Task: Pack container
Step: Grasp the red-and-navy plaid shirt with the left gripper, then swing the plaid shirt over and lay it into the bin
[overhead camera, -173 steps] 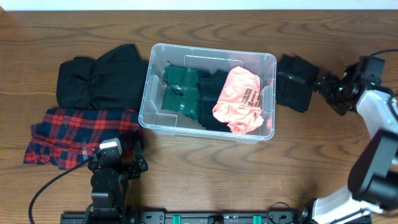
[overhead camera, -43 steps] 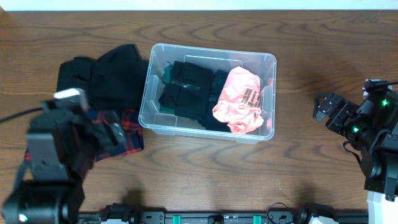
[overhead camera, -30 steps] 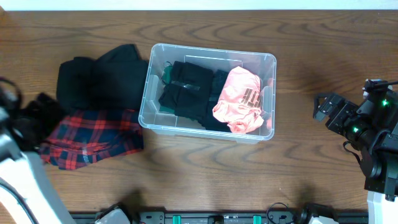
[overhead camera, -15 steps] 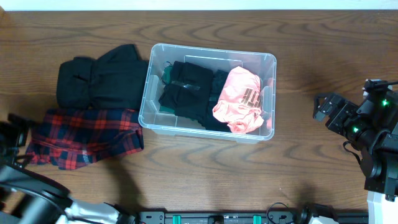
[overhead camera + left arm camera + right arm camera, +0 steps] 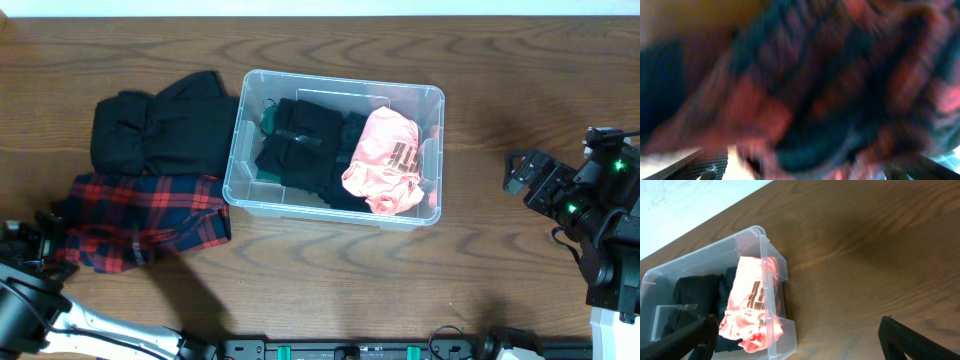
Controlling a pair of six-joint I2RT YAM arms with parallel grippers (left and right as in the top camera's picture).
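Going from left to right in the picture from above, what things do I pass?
red plaid shirt → clear container → black clothes inside it → pink garment inside it → right gripper

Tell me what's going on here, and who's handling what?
Two arms are packing clothes into the container. It holds a black garment, a pink garment and a green item underneath. The left gripper is at the left edge of the plaid shirt on the table. Its wrist view is a blur of plaid, so a grip can't be confirmed. A black pile lies beside the shirt. The right gripper hangs open and empty, right of the container.
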